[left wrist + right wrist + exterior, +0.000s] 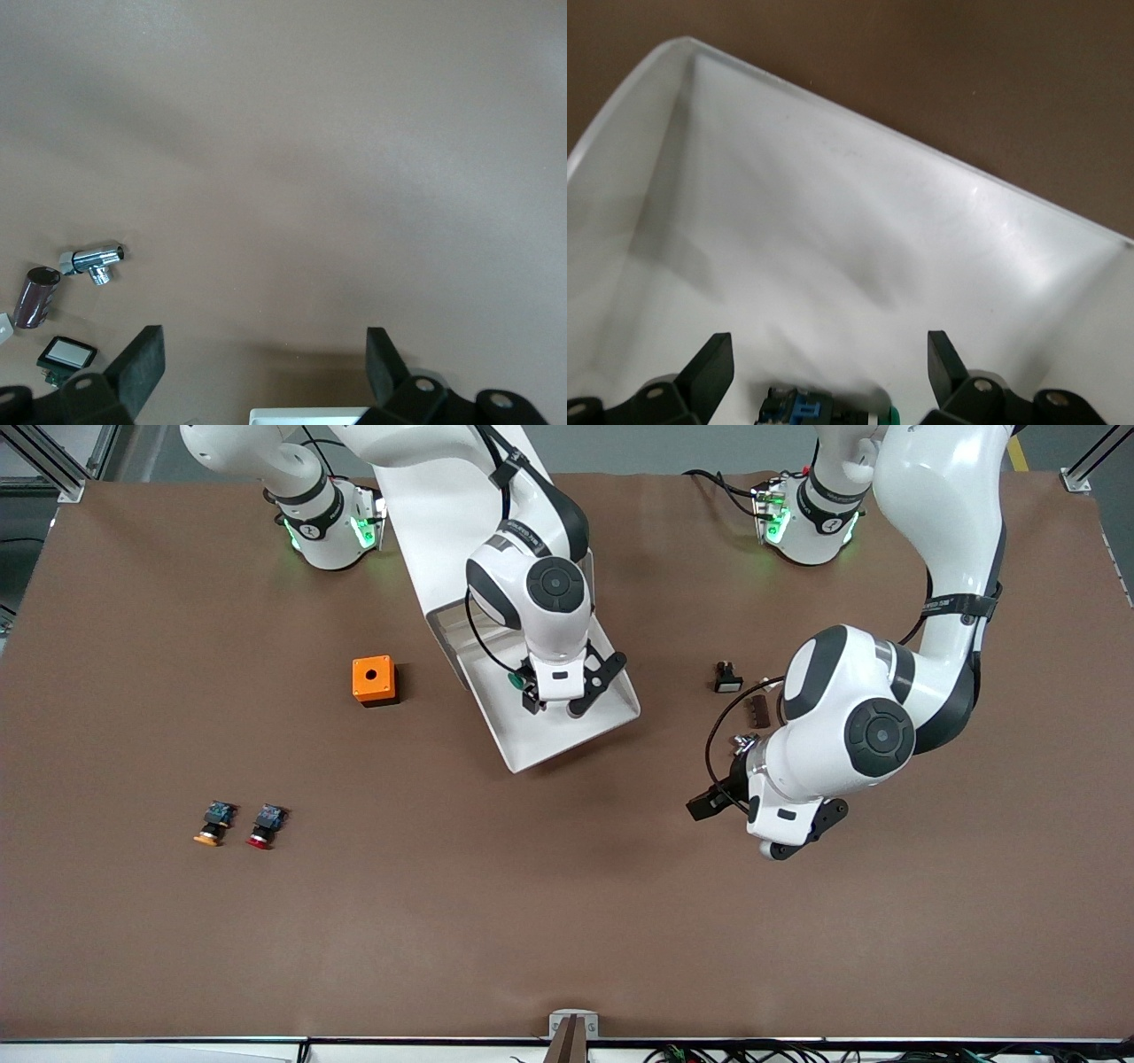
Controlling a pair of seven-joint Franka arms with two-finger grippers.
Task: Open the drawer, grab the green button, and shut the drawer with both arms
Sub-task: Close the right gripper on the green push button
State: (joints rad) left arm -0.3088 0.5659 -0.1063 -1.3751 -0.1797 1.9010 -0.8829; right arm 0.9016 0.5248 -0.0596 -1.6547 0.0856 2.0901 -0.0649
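The drawer (567, 735) is pulled out of the white cabinet (416, 505) in the middle of the table. The green-capped button (514, 680) lies in the tray. My right gripper (534, 698) is open just above it. In the right wrist view the button (802, 412) lies between the open fingers of the right gripper (828, 363), untouched, on the white tray floor (833, 221). My left gripper (709, 804) is open and empty over bare table toward the left arm's end, beside the drawer. The left wrist view shows it (266, 363) holding nothing.
An orange box (374, 680) stands beside the drawer toward the right arm's end. An orange-capped button (213, 824) and a red-capped one (266, 825) lie nearer the front camera. A white-capped button (726, 679), a brown cylinder (757, 710) and a chrome fitting (742, 741) lie by the left arm.
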